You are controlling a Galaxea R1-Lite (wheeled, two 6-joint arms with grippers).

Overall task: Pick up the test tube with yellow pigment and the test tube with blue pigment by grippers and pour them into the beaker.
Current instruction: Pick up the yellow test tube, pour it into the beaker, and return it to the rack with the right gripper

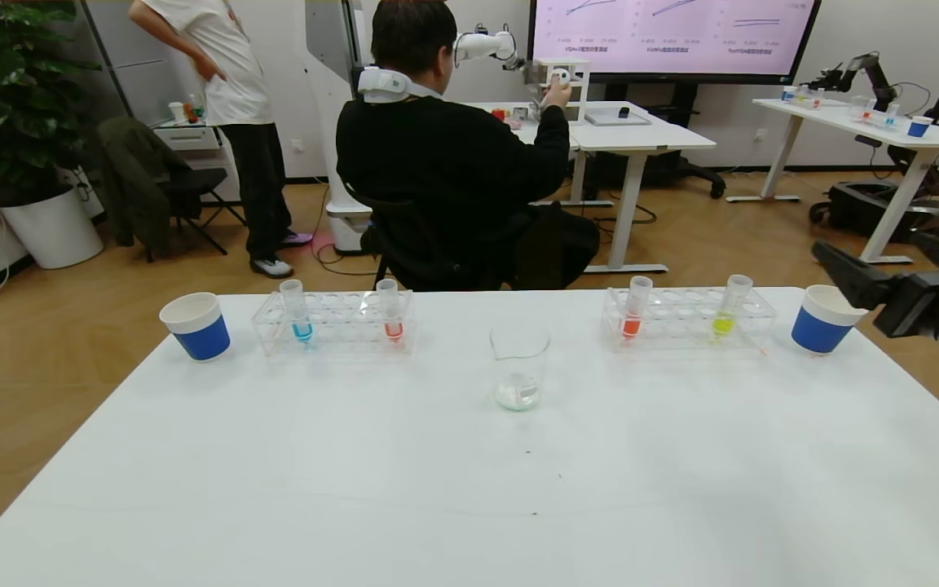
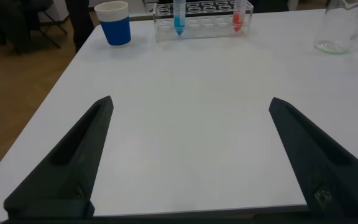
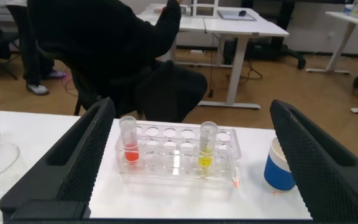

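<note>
On the white worktop (image 1: 355,489), the near half lies bare in the head view; the left gripper (image 2: 188,162) shows only in its own wrist view, low over that bare stretch with its fingers (image 2: 73,165) spread wide and nothing between them. At the middle stands the beaker (image 1: 519,366), clear glass with a pale film at its bottom. Beyond it, along the far edge, two clear racks sit side by side. The left rack (image 1: 335,322), at about eleven o'clock from the beaker, holds the test tube with blue pigment (image 1: 298,314) upright at its left end and an orange-red tube (image 1: 390,312) at its right end. The right rack (image 1: 685,318), at about one o'clock, holds another orange-red tube (image 1: 634,310) and, further right, the test tube with yellow pigment (image 1: 728,309), upright. A blue-and-white paper cup (image 1: 195,325) stands outside the left rack and another cup (image 1: 822,319) outside the right. The right gripper (image 1: 885,277) hovers at three o'clock past that cup, fingers (image 3: 79,162) apart, holding nothing, facing the right rack.
</note>
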